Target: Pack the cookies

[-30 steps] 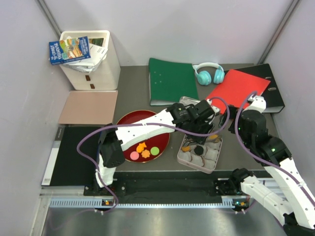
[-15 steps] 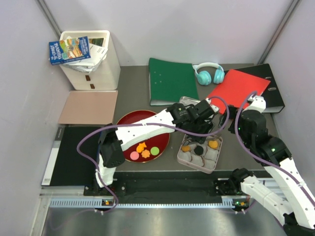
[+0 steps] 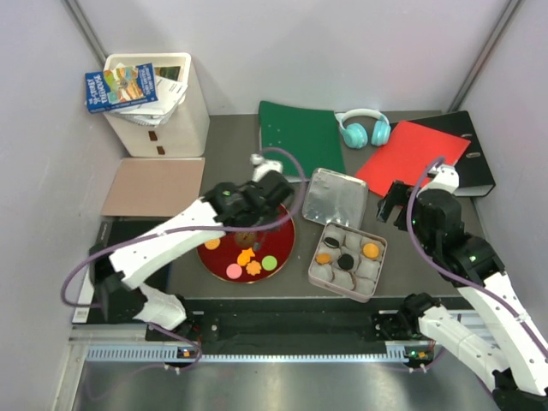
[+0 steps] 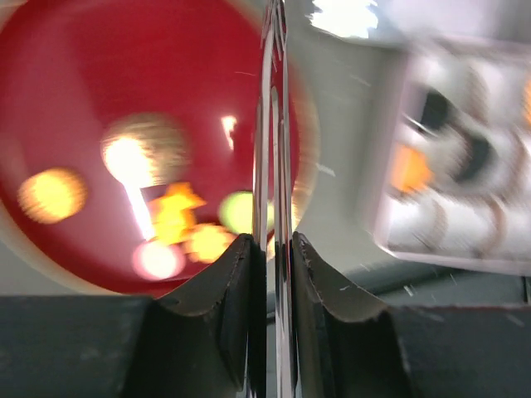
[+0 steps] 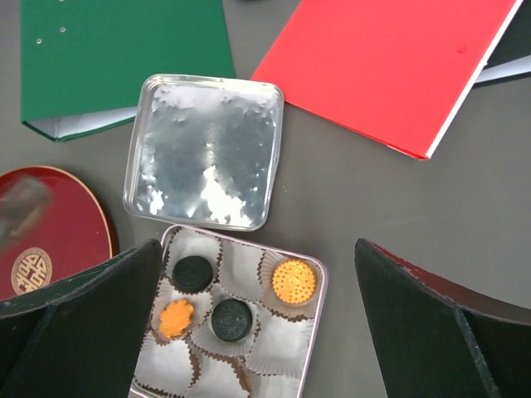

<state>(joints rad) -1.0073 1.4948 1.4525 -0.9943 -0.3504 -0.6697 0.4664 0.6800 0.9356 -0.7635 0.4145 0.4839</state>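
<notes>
The left arm has swung away from the tin (image 3: 368, 272), where it was a second ago, and the left hand (image 3: 246, 229) is now hanging over the red plate (image 3: 281, 233), its fingers slightly open and gripping nothing, though the left wrist view is smeared by blur. Below and around that hand, cookies are lying loose on the plate: a pink cookie (image 3: 234, 271), an orange flower cookie (image 3: 253, 268) and a green cookie (image 3: 270, 263) are sitting in a row near the plate's near rim, with another orange piece just behind them and an orange round (image 3: 212, 244) off to the left. Just beside the plate on the right, the tin is resting on the worktop (image 3: 231, 171), holding four cookies in paper cups: two black rounds (image 5: 229, 317), an orange flower and an orange disc (image 5: 294, 281). Its lid (image 3: 336, 197) is lying flat just behind it. The right hand (image 3: 396, 204) is hovering to the right of the lid, fingers spread wide and empty. Farther back, a green folder (image 3: 300, 139) and a red folder (image 3: 411, 154) are lying flat
</notes>
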